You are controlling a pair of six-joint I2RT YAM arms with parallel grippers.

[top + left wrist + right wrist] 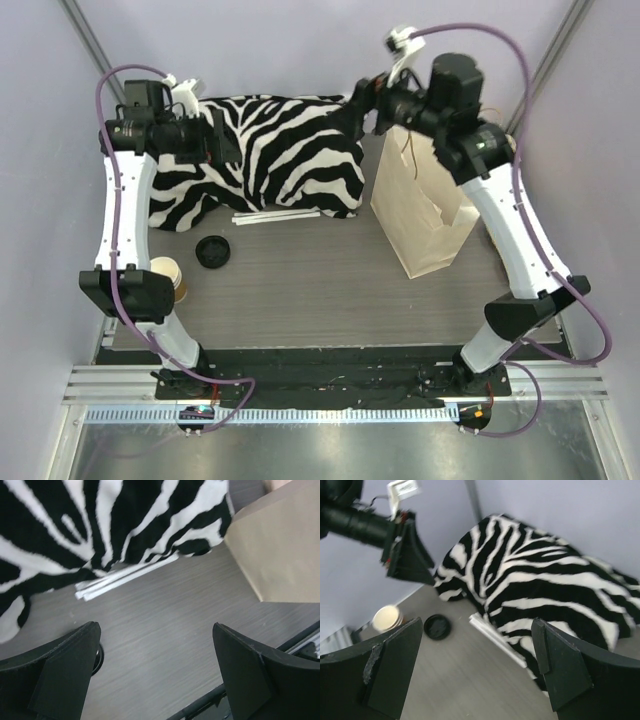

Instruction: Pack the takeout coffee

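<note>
Two sets of jaws wide apart, takeout coffee not plainly in sight

Both the left gripper (155,630) and the right gripper (476,625) are spread and hold nothing. We cannot place the takeout coffee for sure. The only cup (166,272), at the lower left of the top view, shows a pale top. The paper bag (425,205) at the upper right hides its inside, so the coffee may sit there. We judge it light, thin-walled and easily crushed, so we would clasp it gently just under the stiffer rim.
</note>
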